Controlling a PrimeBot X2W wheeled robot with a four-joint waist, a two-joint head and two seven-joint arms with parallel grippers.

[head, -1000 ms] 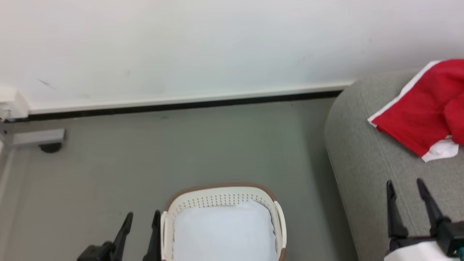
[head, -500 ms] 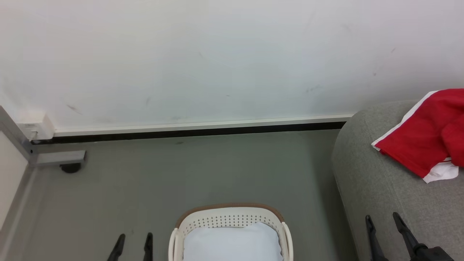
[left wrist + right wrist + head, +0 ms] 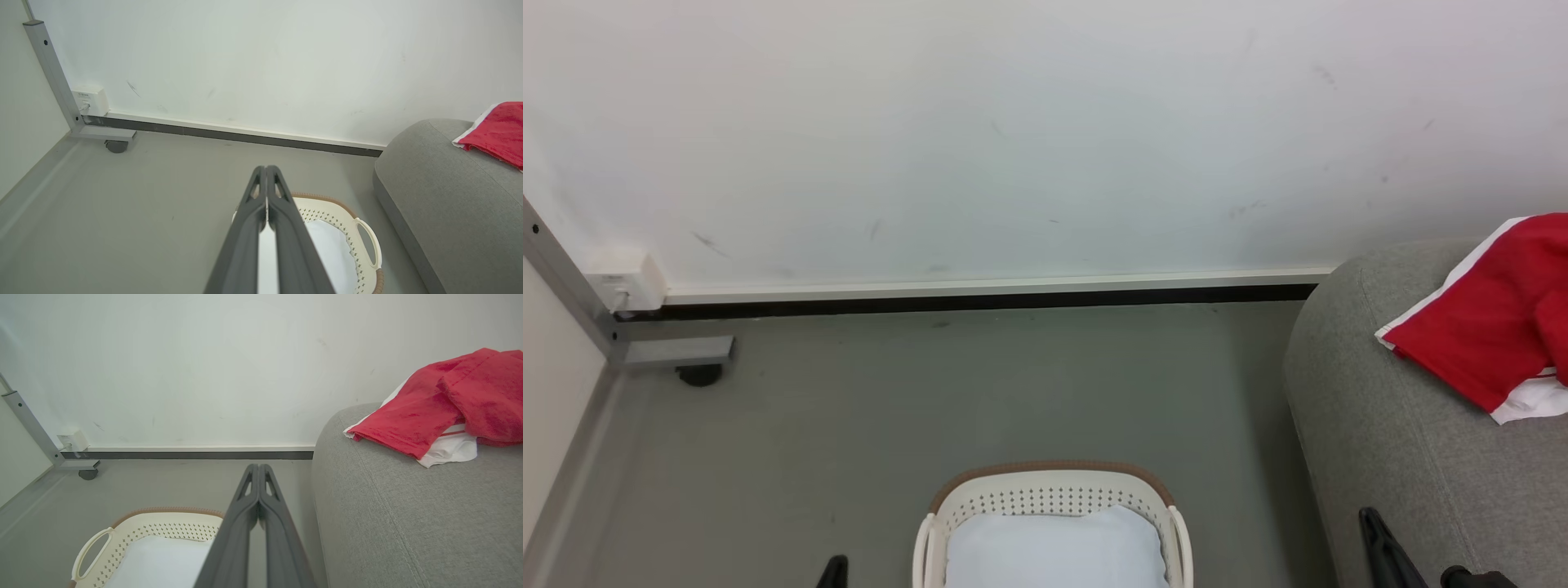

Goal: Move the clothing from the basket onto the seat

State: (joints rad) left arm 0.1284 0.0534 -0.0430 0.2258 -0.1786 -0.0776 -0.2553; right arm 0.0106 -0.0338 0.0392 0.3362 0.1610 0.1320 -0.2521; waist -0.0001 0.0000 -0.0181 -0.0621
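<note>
Lying in a loose heap on the grey upholstered seat (image 3: 388,522), the red clothing (image 3: 433,408) with white trim rests towards the seat's far end, close to the white wall (image 3: 204,355). The cream basket (image 3: 163,528) stands on the grey floor (image 3: 163,477) just beside the seat, lined with a plain white pad (image 3: 163,559). The right end effector (image 3: 258,466) is clenched, its two dark fingers pressed together and grasping nothing. It hangs by the seat's edge nearest the basket, with the clothing well apart from it, ahead and to its right. The left end effector (image 3: 266,168) is likewise clenched and empty. It sits by the basket's left side, farther from the clothing, with the basket between the two.
</note>
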